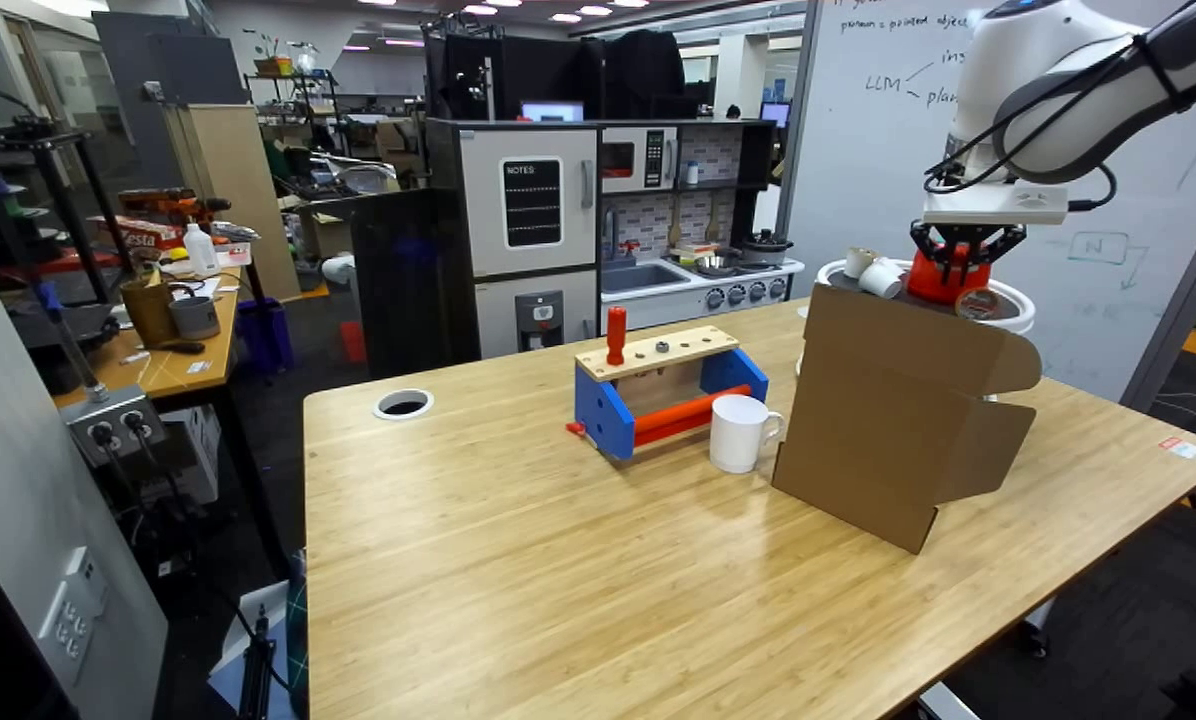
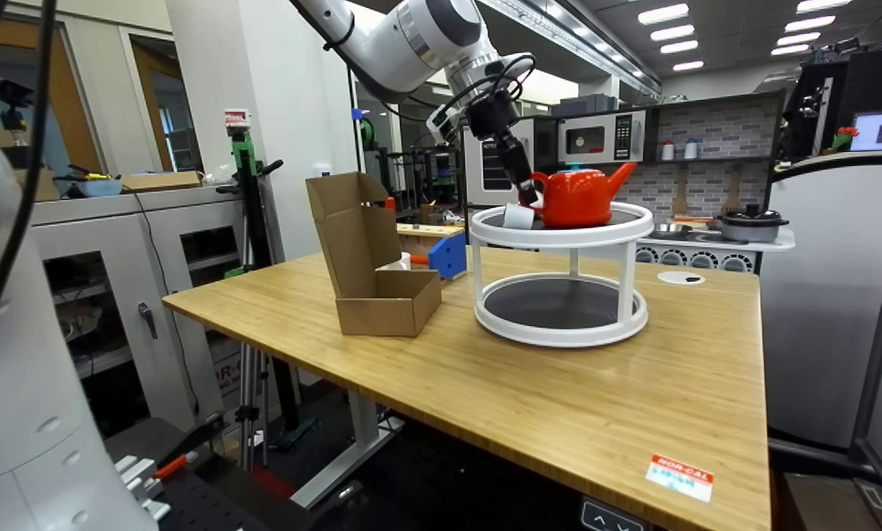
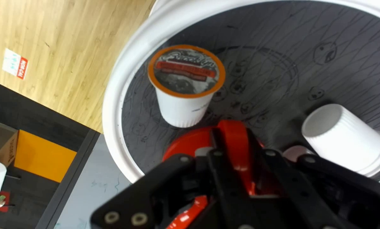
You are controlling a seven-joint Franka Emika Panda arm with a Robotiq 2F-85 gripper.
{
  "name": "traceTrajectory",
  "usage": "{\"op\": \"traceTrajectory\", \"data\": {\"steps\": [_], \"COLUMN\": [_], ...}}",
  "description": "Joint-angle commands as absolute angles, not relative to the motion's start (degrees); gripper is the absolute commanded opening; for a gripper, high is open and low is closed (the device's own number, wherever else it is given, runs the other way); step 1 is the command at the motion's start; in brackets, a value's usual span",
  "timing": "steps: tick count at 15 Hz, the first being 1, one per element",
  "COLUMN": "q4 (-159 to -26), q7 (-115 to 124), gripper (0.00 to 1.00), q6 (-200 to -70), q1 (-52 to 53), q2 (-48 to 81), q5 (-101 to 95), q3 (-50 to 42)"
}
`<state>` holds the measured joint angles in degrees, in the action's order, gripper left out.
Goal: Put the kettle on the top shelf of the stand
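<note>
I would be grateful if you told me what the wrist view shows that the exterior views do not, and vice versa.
Only the wrist view: the lettering on the coffee pod, and scratches across the dark top shelf.
Only the exterior views: the toy kitchen, the blue toy workbench, the white mug and the open cardboard box on the table.
Both: the pincer closed on the red kettle, the white stand, and the table's sticker.

In an exterior view, the squat glossy red kettle [image 2: 577, 199] sits atop the white round two-tier stand [image 2: 563, 238], right of the open brown cardboard box [image 2: 352, 254]
</note>
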<state>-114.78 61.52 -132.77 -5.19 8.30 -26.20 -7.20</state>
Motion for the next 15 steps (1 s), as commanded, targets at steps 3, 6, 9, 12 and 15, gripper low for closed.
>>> {"op": "traceTrajectory", "data": {"steps": [3, 6, 9, 12, 15], "q4": [-114.25, -114.5, -115.21, -116.71, -121.01], "q7": [61.83, 62.31, 62.24, 60.77, 57.02], "gripper": [0.49, 0.71, 0.91, 1.0, 1.0], "q6": [-131.83, -132.1, -133.01, -134.44, -139.39], "q1": [-4.43, -4.3, -4.05, -3.8, -3.42], "q2": [8.4, 8.22, 7.33, 5.38, 0.45], "q5": [-26.33, -27.29, -29.28, -31.63, -35.39], "q3": [-8.18, -8.34, -8.37, -7.99, -7.22]}}
